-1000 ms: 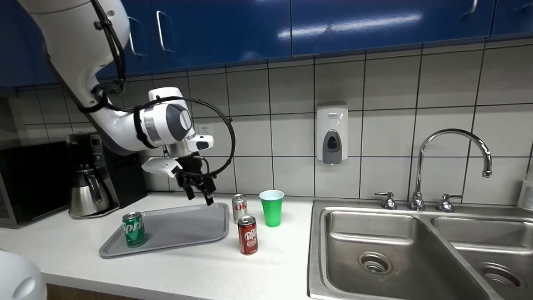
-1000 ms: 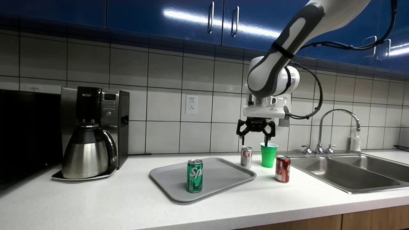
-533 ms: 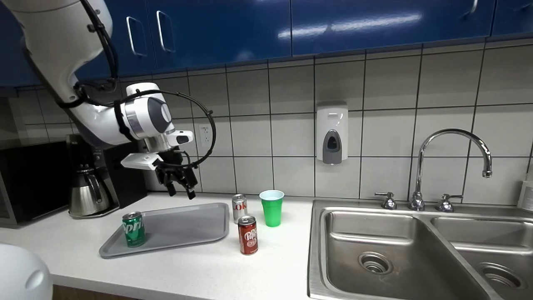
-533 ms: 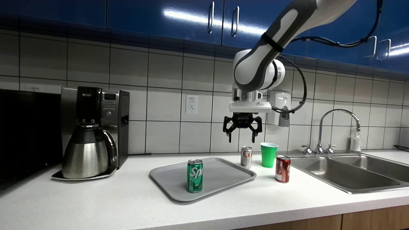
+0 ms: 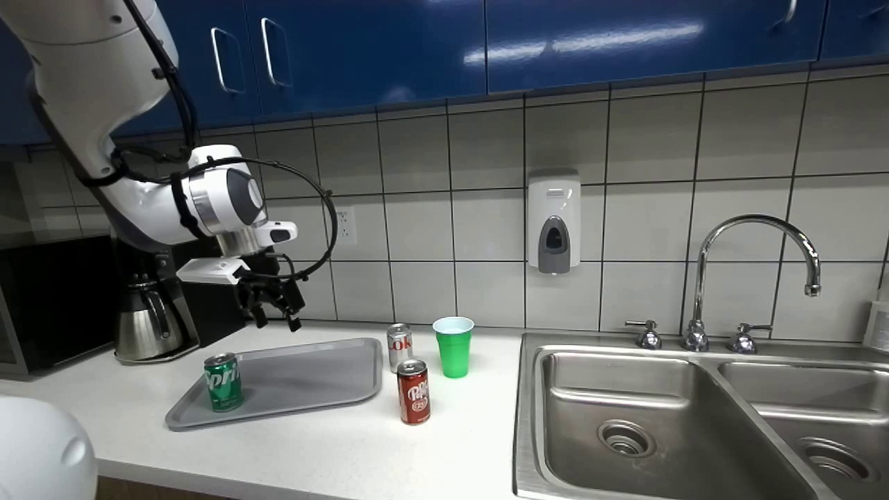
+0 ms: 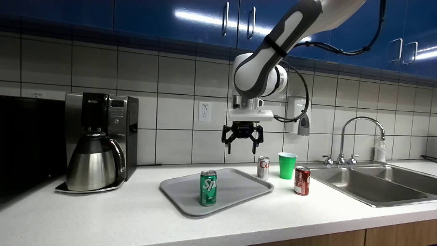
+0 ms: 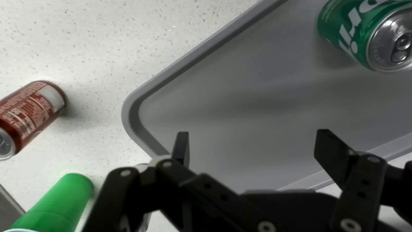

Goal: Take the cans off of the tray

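Note:
On the grey tray [image 6: 239, 186] stands a single can, the green one [image 5: 223, 383], upright near the tray's front left edge. The dark red can [image 5: 414, 394] and the silvery grey can [image 6: 263, 168] stand upright on the counter, to the right of the tray in both exterior views. My gripper [image 6: 241, 149] hangs in the air, well above the tray's back part, its jaws wide apart with nothing between them. In the wrist view, bare tray shows between the fingertips, the green can [image 7: 357, 35] lies toward the upper right corner, and the silvery grey can is mostly hidden behind a finger.
A bright green cup [image 5: 454, 348] stands near the silvery grey can. Further right is the steel sink [image 5: 625, 389] with its tap [image 5: 701, 278]. A coffee maker [image 6: 102, 143] stands at the left, and blue cabinets [image 6: 170, 20] hang overhead.
My gripper has moved left in both exterior views and a little upward, away from the cup and the silvery grey can. It has stayed open. The cans and tray have not moved.

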`<state>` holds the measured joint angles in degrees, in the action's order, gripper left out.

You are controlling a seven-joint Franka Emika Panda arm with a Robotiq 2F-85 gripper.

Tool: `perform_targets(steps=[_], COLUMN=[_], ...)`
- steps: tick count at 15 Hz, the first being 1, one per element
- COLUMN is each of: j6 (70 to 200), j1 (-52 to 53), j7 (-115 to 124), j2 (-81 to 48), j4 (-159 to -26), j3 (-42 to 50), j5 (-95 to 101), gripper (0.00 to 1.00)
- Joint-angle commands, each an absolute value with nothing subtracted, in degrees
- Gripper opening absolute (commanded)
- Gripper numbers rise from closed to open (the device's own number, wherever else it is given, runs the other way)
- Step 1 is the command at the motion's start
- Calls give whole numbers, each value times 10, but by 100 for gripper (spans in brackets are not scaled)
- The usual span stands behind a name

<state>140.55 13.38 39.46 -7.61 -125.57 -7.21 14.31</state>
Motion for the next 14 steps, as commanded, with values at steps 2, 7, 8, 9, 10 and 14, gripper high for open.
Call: perform_targets(steps=[2, 7, 8, 9, 10, 14], j6=[1386, 1388, 1389, 1389, 1390, 1394], j1=[151, 167, 169, 172, 174, 181], j7=[386, 363, 352, 346, 331, 279], j2=[-113, -135, -139, -142, -145, -153], j4=[-1205, -1179, -1176, -1173, -1171, -1169], j3=[-78, -79, -81, -81, -84, -94], j5=[149, 142, 138, 139, 136, 124], gripper=[100, 100, 100, 100, 100, 100])
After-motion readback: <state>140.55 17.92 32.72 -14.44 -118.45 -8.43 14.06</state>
